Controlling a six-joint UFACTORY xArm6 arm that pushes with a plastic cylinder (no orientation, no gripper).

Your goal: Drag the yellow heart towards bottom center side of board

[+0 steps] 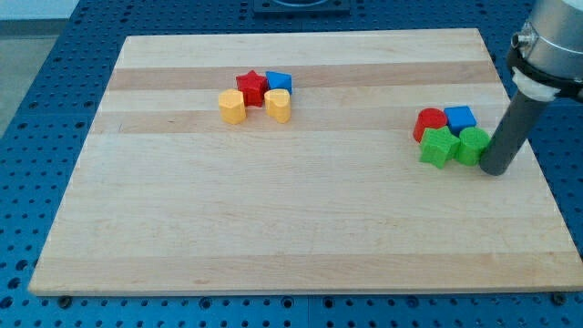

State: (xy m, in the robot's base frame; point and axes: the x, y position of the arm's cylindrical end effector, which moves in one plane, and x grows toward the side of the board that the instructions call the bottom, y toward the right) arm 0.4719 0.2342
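Yellow heart [279, 105]: upper left cluster, touching red star [251, 87].
My tip [496, 169]: far right, against green block [474, 145].
Jaws: none, only a rod.

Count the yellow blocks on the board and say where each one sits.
2. A yellow block sits at the left of the upper cluster, below-left of the red star; the yellow heart sits right of it, below the blue block. None appears hidden.
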